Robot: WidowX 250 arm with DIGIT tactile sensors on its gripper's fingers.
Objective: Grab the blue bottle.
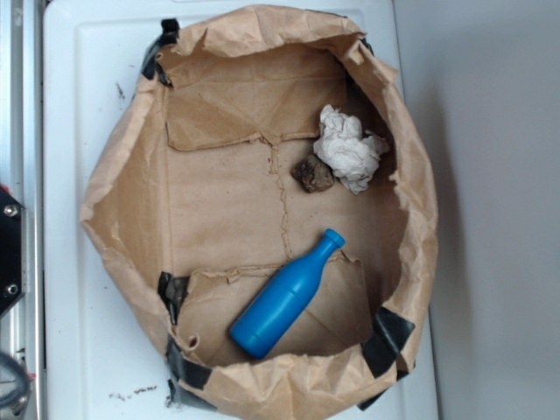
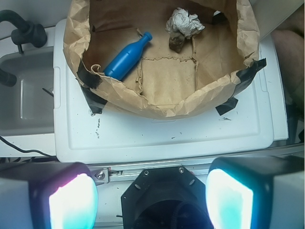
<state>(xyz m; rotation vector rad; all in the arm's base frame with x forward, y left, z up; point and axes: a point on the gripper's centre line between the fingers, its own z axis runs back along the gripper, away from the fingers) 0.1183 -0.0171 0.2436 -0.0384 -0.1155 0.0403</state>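
Here the blue bottle (image 1: 287,296) lies in the paper bag (image 1: 122,188).

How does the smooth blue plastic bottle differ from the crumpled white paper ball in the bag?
The smooth blue plastic bottle is long, slim and glossy; the crumpled white paper ball is shorter, lumpy and matte. The bottle lies on its side alone on a flap; the paper sits against a small brown rock. Both rest inside the brown paper bag.

Blue bottle (image 1: 284,297), capped, lying diagonally on its side

Lab (alu rail (image 1: 19,105), white bin lid (image 2: 167,136)).
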